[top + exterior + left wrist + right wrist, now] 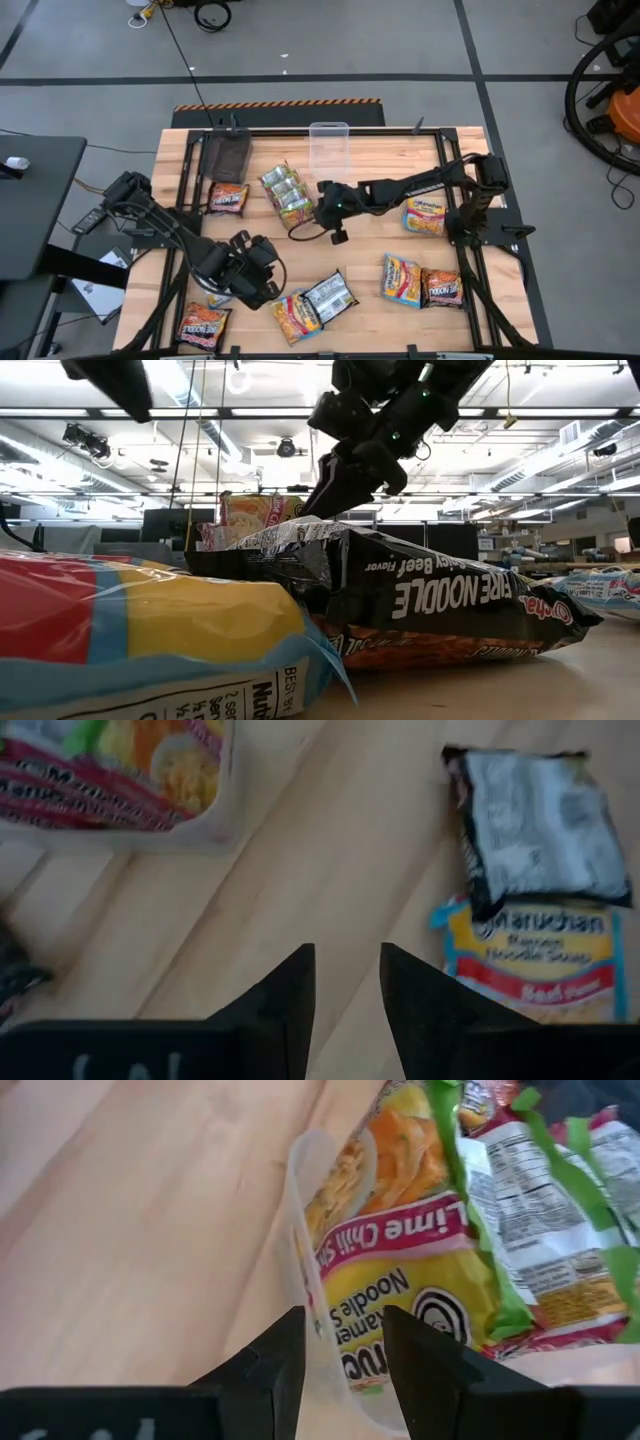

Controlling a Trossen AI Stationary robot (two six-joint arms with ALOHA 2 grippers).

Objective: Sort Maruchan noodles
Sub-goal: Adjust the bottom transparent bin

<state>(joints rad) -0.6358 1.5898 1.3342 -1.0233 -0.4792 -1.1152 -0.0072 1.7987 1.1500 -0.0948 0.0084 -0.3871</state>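
Observation:
Maruchan noodle packets lie scattered flat on the wooden table (370, 250): dark brown-orange ones (228, 198) (203, 325) (441, 288), yellow ones (425, 215) (400, 277) (293, 315) and a silver-black one (330, 295). Yellow-green lime packets (420, 1250) fill a clear bin (287, 195). My left gripper (347, 1010) hangs open over bare wood near the table's left front, the silver-black packet (540, 820) and a yellow packet (540, 955) ahead of it. My right gripper (343, 1350) is open at the bin's right end, the bin's wall (300, 1230) showing between its fingers. My right gripper's fingers (275, 1365) stand on either side of the clear bin's end wall (318, 1350), slanting down from the table's right. Whether they touch the wall I cannot tell.
An empty clear bin (328, 145) stands at the far edge, and a dark bin (225, 155) at the far left. In the low view a yellow packet (150, 620) and a dark packet (420, 600) fill the foreground. Bare wood lies in the table's middle.

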